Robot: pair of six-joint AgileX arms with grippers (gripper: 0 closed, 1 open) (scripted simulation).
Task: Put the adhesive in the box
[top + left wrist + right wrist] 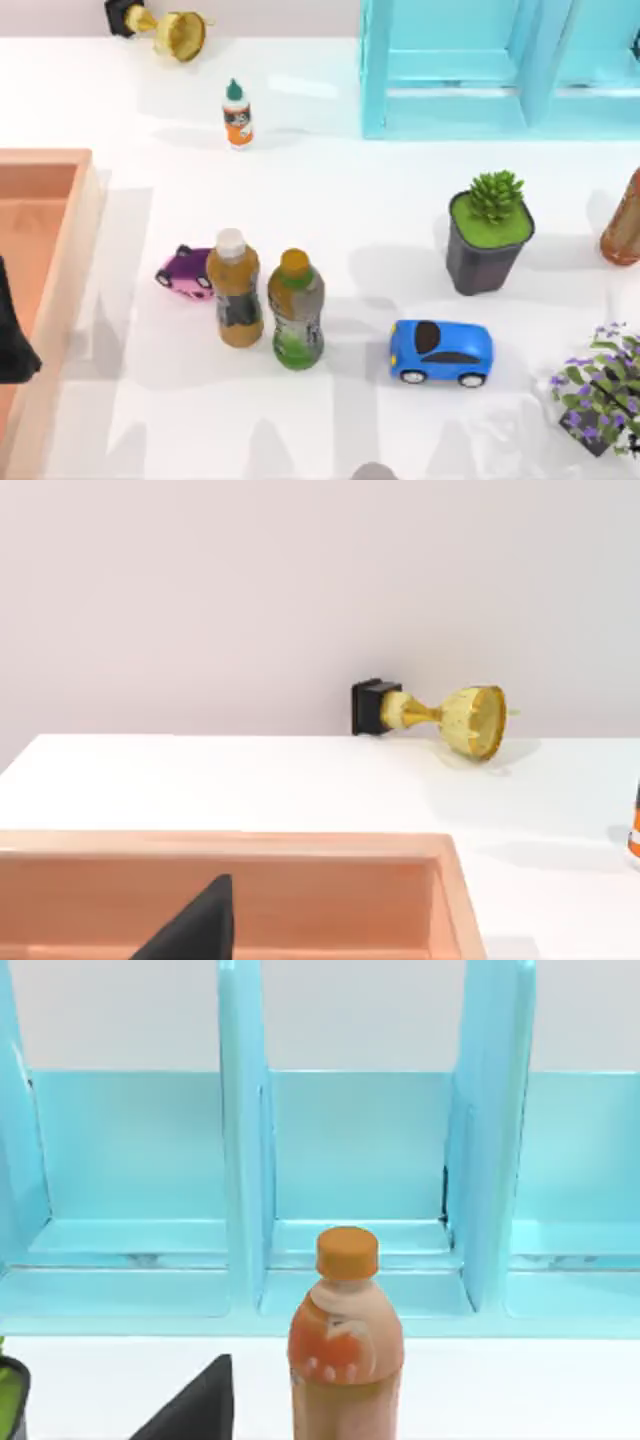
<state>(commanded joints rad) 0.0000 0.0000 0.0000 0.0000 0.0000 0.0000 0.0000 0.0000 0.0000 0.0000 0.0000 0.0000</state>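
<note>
The adhesive [237, 115], a small white bottle with a green pointed cap and an orange label, stands upright at the back of the table, left of centre. A sliver of the adhesive [634, 832] also shows in the left wrist view. The box [60, 230], orange-tan wood with thick low walls, lies along the left edge of the table. Its far wall [300, 846] crosses the left wrist view. My left gripper [12, 340] hangs over the box, well to the front-left of the adhesive, and a dark part of my left gripper [195, 930] shows above the box floor. My right gripper [200, 1405] is near the table's right side, facing the shelf.
An amber bottle [235, 290] and a green-labelled bottle [296, 310] stand mid-table beside a pink toy car [185, 272]. A blue car [441, 352], a potted plant [488, 232], purple flowers [600, 390], an orange-capped bottle [345, 1340], the blue shelf [500, 70] and a fallen trophy [170, 30] surround them.
</note>
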